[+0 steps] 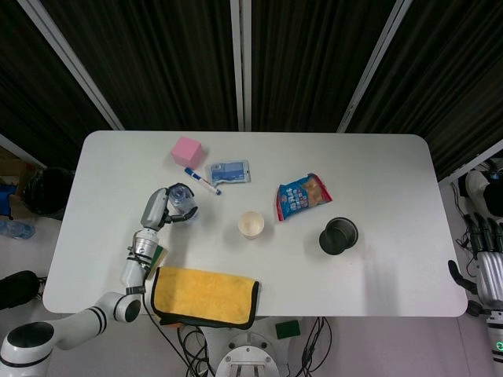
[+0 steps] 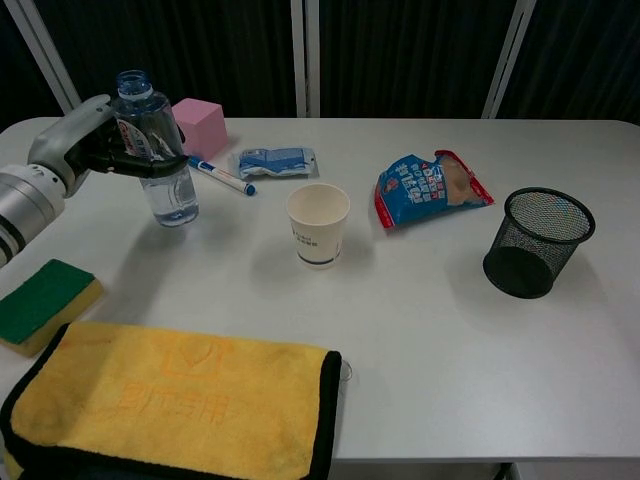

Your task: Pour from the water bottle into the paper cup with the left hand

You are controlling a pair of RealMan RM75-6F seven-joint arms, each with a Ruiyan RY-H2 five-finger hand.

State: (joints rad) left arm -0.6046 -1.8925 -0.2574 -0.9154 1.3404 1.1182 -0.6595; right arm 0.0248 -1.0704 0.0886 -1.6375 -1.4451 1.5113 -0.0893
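Note:
An uncapped clear water bottle [image 2: 160, 160] stands upright at the left of the table, with a little water at its bottom. My left hand [image 2: 85, 140] grips it around the label from the left. In the head view the bottle [image 1: 183, 206] and the left hand [image 1: 156, 209] sit left of the white paper cup [image 1: 251, 224]. The paper cup [image 2: 318, 225] stands upright near the table's middle, well to the right of the bottle. I cannot tell whether the bottle's base touches the table. My right hand [image 1: 486, 263] hangs off the table's right edge, fingers apart, holding nothing.
Behind the bottle lie a pink cube [image 2: 198, 125], a marker pen [image 2: 220, 176] and a blue packet [image 2: 275, 160]. A snack bag [image 2: 433, 186] and a black mesh cup [image 2: 537, 242] are to the right. A green sponge [image 2: 42, 298] and a yellow cloth [image 2: 170, 408] lie at the front left.

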